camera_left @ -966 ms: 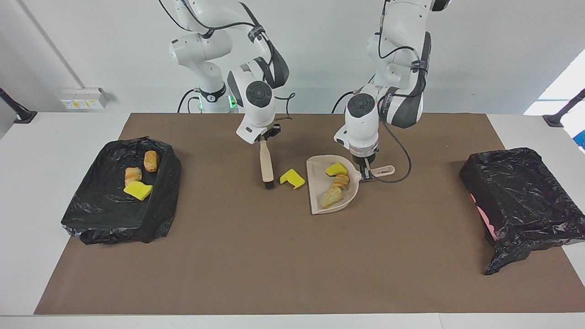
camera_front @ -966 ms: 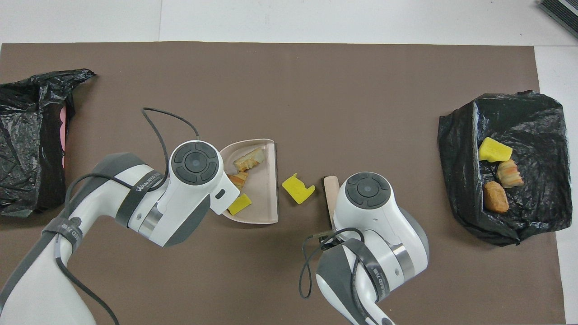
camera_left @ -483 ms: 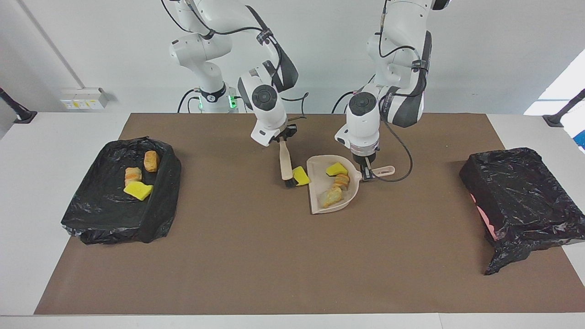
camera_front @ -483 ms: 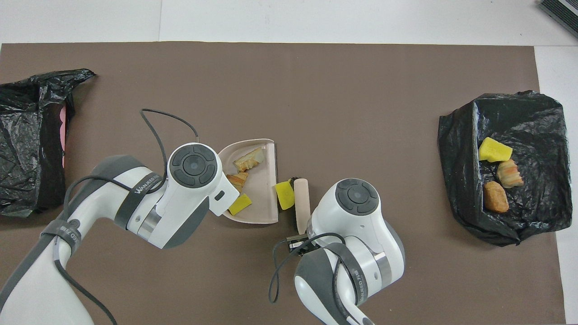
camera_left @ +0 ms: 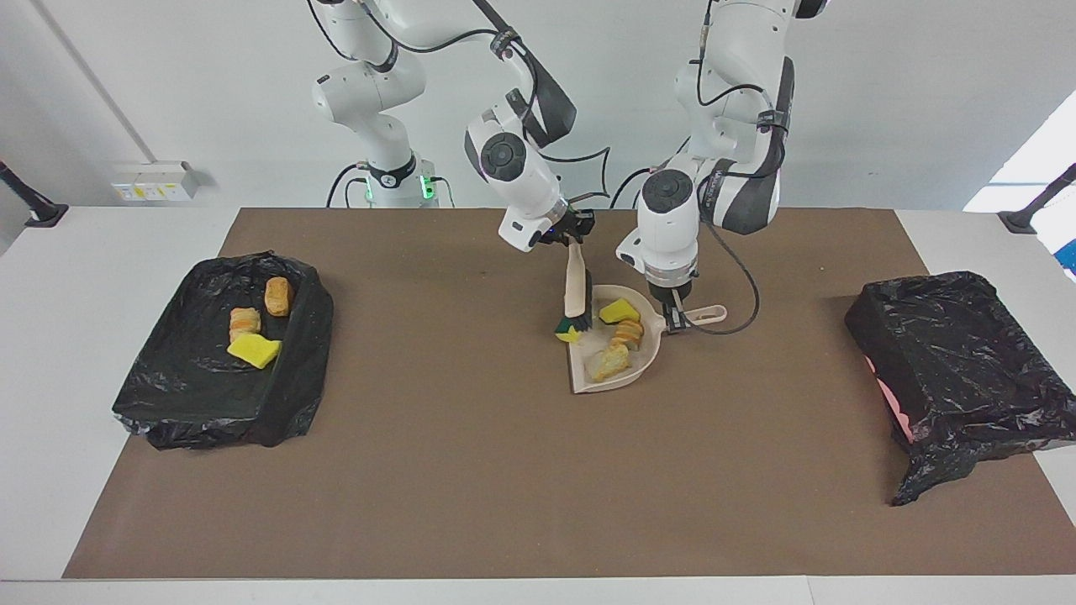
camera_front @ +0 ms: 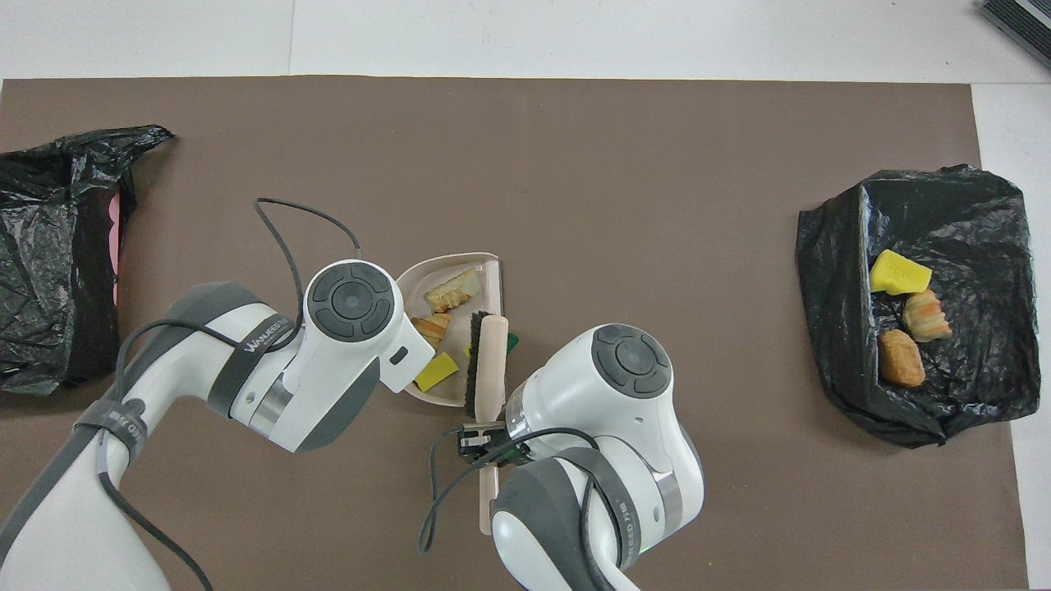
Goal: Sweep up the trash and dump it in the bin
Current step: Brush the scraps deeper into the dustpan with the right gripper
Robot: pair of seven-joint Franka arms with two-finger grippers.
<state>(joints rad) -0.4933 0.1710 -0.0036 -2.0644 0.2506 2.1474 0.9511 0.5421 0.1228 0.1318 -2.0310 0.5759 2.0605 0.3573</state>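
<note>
My left gripper (camera_left: pixel 672 318) is shut on the handle of the beige dustpan (camera_left: pixel 640 363), which rests on the brown mat. In the pan lie three pieces of trash: a yellow-green sponge (camera_left: pixel 619 311) and two bread chunks (camera_left: pixel 629 332) (camera_left: pixel 611 361). My right gripper (camera_left: pixel 573 244) is shut on the handle of the beige brush (camera_left: pixel 577 290), tilted with its black bristles at the pan's open edge. A sponge piece (camera_left: pixel 568 330) sits right at that edge against the bristles. From overhead the brush (camera_front: pixel 491 361) covers most of this piece (camera_front: pixel 513 342), and my left gripper is hidden under its wrist.
A black-lined bin (camera_left: pixel 202 395) at the right arm's end of the table holds a yellow sponge (camera_left: pixel 254 349) and two bread chunks (camera_left: pixel 245 320) (camera_left: pixel 278 296). A second black-lined bin (camera_left: pixel 958 361) stands at the left arm's end. A cable (camera_left: pixel 740 294) loops beside the dustpan handle.
My right arm has swept the brush toward the dustpan, pushing the loose yellow sponge piece from the mat up to the pan's edge. The left arm and dustpan have stayed put.
</note>
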